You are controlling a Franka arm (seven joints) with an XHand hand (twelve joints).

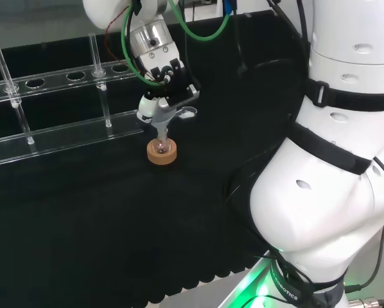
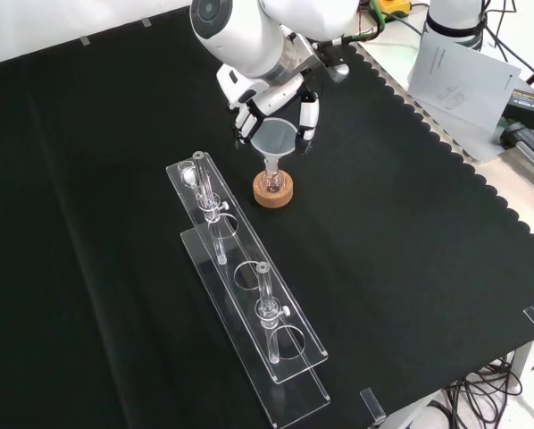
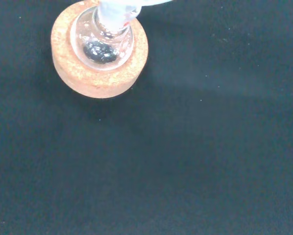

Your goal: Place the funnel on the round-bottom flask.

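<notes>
The hand (image 2: 280,94) has its fingers (image 2: 309,116) curled round the funnel (image 2: 275,138), whose stem sits in the round-bottom flask (image 2: 271,181) on its cork ring (image 2: 273,191); a sideways release could tip both over.

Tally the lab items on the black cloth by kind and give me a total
Funnel: 1
Round-bottom flask: 1
Cork ring stand: 1
Clear rack: 1
Glass tubes: 2
Total: 6
</notes>
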